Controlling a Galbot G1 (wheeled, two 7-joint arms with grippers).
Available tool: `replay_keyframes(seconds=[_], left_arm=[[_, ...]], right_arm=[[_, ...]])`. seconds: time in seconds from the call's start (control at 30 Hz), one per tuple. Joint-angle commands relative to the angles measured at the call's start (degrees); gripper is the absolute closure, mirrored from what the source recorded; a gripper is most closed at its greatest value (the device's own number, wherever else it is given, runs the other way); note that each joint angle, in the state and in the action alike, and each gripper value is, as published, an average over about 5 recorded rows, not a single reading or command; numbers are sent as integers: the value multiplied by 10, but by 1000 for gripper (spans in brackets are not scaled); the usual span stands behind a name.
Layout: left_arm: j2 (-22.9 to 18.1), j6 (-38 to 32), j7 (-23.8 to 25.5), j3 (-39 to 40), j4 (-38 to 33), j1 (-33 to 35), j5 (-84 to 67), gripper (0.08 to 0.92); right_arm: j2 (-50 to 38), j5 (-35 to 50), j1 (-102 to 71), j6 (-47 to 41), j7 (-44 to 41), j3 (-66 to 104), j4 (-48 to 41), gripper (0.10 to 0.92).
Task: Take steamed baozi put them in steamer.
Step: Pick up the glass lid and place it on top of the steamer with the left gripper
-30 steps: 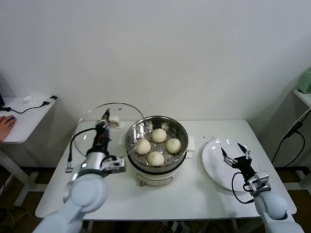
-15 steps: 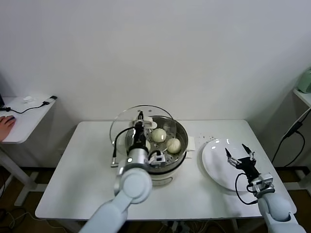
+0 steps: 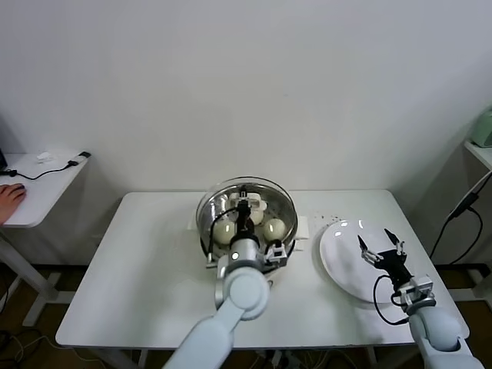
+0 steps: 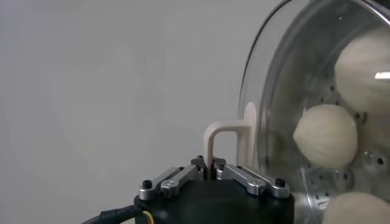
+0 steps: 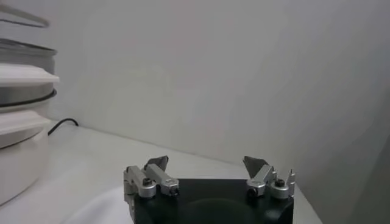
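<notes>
Baozi [image 3: 275, 227], smooth, round and cream-white, were seen lying on the perforated steel tray of the steamer [image 3: 286, 244] mid-table [image 3: 146, 277]. A round glass lid [image 3: 246, 201] was held level over the pot, its pale handle [image 4: 226, 139] pinched by the left hand [image 4: 211, 168]. The right hand [image 3: 382, 247] was held spread above the white plate [image 3: 346, 265].

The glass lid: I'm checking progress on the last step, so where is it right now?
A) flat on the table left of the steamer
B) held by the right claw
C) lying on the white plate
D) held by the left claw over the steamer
D: the left claw grips the glass lid by its handle, over the steamer and baozi.
</notes>
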Motion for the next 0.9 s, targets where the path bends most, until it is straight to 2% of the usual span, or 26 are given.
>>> replay_keyframes(seconds=[0.03, 0.9], left_arm=[[-34, 28, -12, -2, 37, 11, 16, 853], [-26, 28, -29, -4, 60, 6, 2, 852]], right_arm=[[1, -3, 0, 1, -1, 3, -1, 203], [5, -14, -2, 7, -10, 13, -7, 203]])
